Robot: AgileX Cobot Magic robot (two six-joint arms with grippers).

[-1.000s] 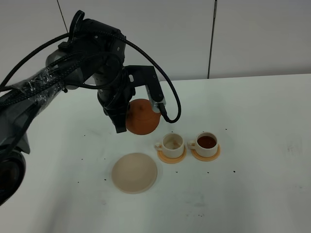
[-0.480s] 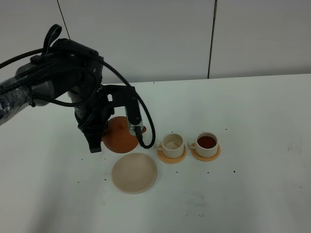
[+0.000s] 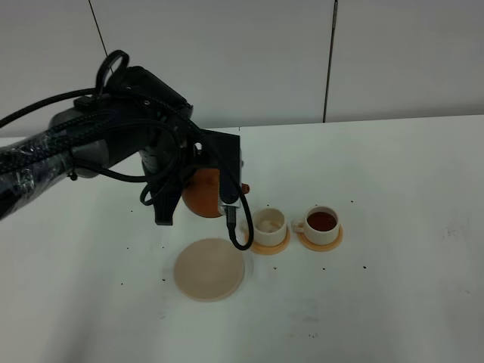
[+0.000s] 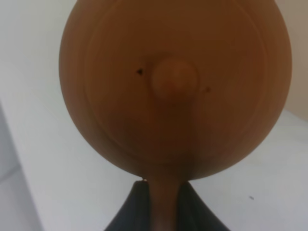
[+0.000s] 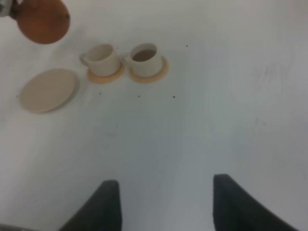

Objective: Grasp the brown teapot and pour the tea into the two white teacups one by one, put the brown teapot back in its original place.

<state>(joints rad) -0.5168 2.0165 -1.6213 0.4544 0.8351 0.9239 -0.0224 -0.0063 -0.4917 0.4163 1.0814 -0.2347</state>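
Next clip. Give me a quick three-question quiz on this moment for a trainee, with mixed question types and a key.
1. True or false: the brown teapot stands on the beige trivet.
2. Which white teacup holds dark tea? A) the one nearer the trivet B) the one farther from it C) neither
3. Fill in: the right gripper has its jaws ____.
Key: 1 false: the left gripper holds it in the air by its handle. 2 B: the farther teacup. 3 open.

A glossy black left arm [image 3: 128, 128], its rear wrapped in clear plastic [image 3: 34, 162], trails looping black cables [image 3: 240, 246].
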